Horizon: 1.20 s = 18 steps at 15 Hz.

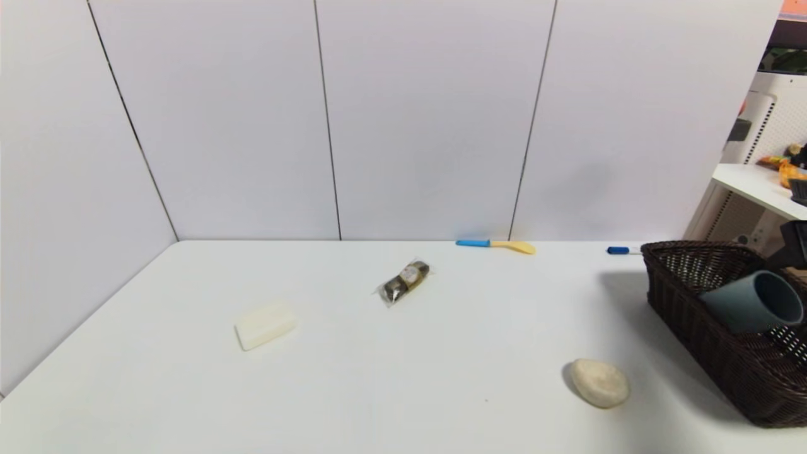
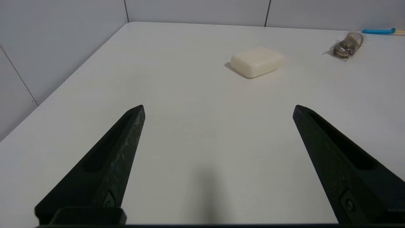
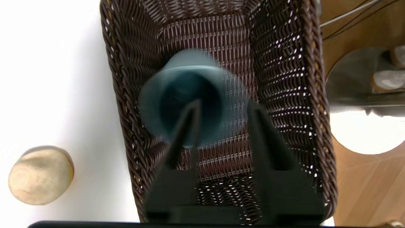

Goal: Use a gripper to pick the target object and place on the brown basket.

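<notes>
The pale blue-grey cup (image 1: pixel 750 302) lies tilted inside the brown basket (image 1: pixel 693 315) at the table's right edge, its dark mouth facing right. In the right wrist view the cup (image 3: pixel 177 91) is smeared by motion over the basket floor (image 3: pixel 284 79). My right gripper (image 3: pixel 224 103) hangs above the basket with its fingers apart; one finger (image 3: pixel 186 133) overlaps the cup's mouth. In the head view only a black part of that arm (image 1: pixel 793 244) shows at the right edge. My left gripper (image 2: pixel 218 107) is open and empty, low over the table's near left.
A beige stone-like lump (image 1: pixel 599 383) lies left of the basket, also in the right wrist view (image 3: pixel 40 177). A white soap-like bar (image 1: pixel 265 323), a wrapped packet (image 1: pixel 405 281), a blue-and-yellow spatula (image 1: pixel 496 245) and a blue pen (image 1: pixel 621 250) lie on the table.
</notes>
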Tool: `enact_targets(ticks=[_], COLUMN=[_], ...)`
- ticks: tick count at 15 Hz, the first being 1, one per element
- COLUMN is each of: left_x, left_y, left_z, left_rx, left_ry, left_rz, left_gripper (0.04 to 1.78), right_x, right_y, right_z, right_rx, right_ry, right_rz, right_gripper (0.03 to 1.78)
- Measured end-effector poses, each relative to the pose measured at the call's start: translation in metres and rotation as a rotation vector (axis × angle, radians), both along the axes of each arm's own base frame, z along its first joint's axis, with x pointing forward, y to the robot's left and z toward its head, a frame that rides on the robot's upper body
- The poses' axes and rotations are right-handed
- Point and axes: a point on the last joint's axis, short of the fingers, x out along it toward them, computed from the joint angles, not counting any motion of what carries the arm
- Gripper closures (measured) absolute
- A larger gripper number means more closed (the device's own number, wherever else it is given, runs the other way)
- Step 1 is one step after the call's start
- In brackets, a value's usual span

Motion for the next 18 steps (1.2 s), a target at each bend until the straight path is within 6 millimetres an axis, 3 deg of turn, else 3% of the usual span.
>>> enact_targets(ticks=[2,5,8,10,15,18], left_x=[0.000,0.000,0.000,0.000,0.000,0.000], left_y=[0.000,0.000,0.000,0.000,0.000,0.000], left_z=[0.000,0.000,0.000,0.000,0.000,0.000], left_rx=[0.000,0.000,0.000,0.000,0.000,0.000], left_ry=[0.000,0.000,0.000,0.000,0.000,0.000], left_rz=[0.000,0.000,0.000,0.000,-0.001,0.000], left_gripper=[0.13,0.13,0.13,0.13,0.13,0.13], right_x=[-0.001,-0.014,-0.053,-0.087,-0.178,-0.220], right_y=[0.000,0.004,0.020,0.034,0.067,0.081], right_z=[-0.004,0.007,0.025,0.022,-0.045,-0.091], right_rx=[-0.002,-0.016,-0.046,-0.065,-0.123,-0.138], right_ry=[0.001,-0.042,-0.137,-0.203,-0.439,-0.664], right_rz=[0.000,-0.002,0.011,0.027,0.084,0.170], right_gripper=[0.90,0.64,0.47,0.39,0.25,0.20])
